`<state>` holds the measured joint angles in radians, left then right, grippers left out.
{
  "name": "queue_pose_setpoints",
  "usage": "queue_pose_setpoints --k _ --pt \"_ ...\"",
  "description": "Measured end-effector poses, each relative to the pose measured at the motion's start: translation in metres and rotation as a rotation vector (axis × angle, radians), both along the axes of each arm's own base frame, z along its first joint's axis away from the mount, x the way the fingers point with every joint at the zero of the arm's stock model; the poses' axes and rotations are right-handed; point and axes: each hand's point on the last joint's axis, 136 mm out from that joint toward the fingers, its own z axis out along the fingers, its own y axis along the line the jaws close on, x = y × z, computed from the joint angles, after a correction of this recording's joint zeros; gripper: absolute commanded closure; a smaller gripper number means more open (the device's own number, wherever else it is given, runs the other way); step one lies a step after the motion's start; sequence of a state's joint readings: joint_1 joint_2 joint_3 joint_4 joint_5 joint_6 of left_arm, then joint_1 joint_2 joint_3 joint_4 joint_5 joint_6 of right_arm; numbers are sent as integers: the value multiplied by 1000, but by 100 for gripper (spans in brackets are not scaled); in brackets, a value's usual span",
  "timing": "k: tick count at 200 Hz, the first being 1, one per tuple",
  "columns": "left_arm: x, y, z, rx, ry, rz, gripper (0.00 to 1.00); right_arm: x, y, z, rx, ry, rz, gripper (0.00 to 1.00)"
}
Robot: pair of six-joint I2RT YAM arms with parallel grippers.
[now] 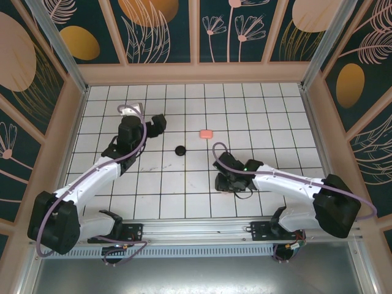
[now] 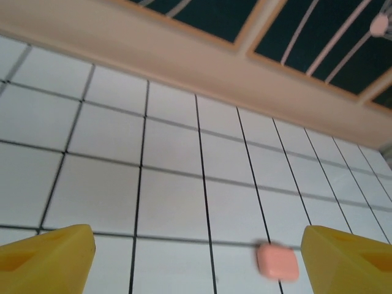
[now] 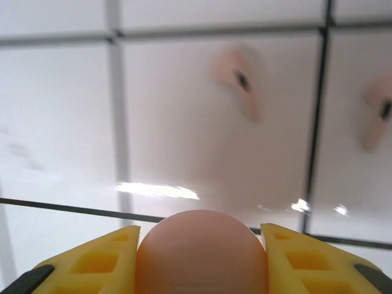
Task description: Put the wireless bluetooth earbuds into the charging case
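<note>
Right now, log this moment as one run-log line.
left gripper open, empty | right gripper shut on pale pink rounded plastic object | two pale pink stemmed earbuds loose on white tiled table

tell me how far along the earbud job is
Done: no bud is visibly seated in a case yet. In hand: the right gripper looks closed on a pink rounded case; the left gripper is open and holds nothing, near a second pink case. Left: two pink earbuds lie loose on the tiles, and a black case sits untouched.
</note>
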<state>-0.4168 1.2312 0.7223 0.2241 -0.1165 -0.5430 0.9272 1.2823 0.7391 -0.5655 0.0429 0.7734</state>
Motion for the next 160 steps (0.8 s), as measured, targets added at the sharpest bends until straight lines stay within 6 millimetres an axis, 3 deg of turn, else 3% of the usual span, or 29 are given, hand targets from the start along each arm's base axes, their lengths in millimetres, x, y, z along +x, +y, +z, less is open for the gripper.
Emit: queue_pose_setpoints --k 26,44,61,99,160 --pt "-19 -15 -35 -31 32 -114 16 35 34 49 154 -108 -38 67" --pt "-31 -26 -46 -76 14 -195 16 67 49 80 258 -175 -99 66" --pt "-41 -33 -47 -118 -17 -255 17 97 54 97 332 -214 -175 66" --pt "-52 -50 -26 -231 -123 -362 23 148 63 111 441 -237 -326 67" --pt "-53 -76 -27 -350 -157 -460 35 174 91 120 617 -186 -481 67"
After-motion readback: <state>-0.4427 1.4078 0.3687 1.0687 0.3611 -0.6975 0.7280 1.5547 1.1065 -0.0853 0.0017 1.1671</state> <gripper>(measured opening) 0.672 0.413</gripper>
